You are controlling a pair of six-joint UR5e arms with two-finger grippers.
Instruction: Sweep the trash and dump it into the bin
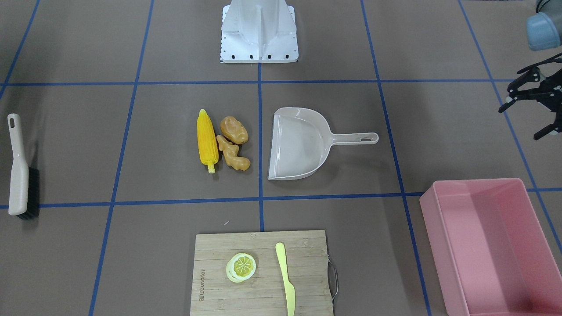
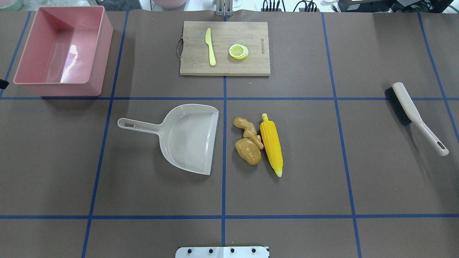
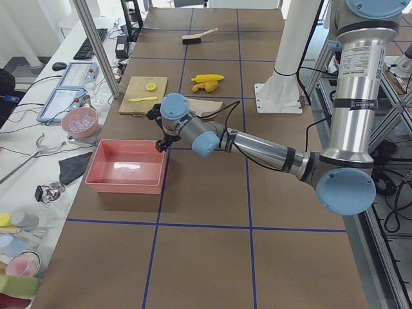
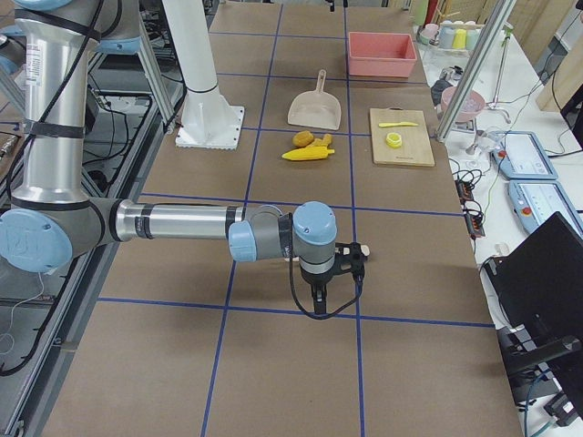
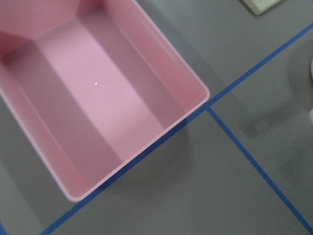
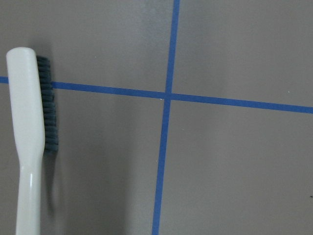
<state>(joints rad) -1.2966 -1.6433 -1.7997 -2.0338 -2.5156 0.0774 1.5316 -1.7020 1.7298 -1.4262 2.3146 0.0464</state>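
Observation:
The trash lies together at the table's middle: a yellow corn cob [image 1: 207, 141], a brown potato [image 1: 234, 129] and a tan ginger root [image 1: 232, 156]. The pink bin [image 1: 476, 184] stands empty at a far corner; the left wrist view looks down into the bin [image 5: 98, 98]. My left gripper [image 1: 520, 123] hangs open and empty beside the bin, over bare table. My right gripper [image 4: 332, 278] shows only in the exterior right view, above the brush [image 6: 29, 122]; it is open.
A beige dustpan [image 1: 298, 145] lies right beside the trash, mouth toward it, handle pointing at the bin's side. The brush [image 1: 19, 171] rests at the opposite table end. A wooden cutting board [image 1: 210, 263] carries a lemon slice [image 1: 241, 267] and a yellow knife [image 1: 286, 278].

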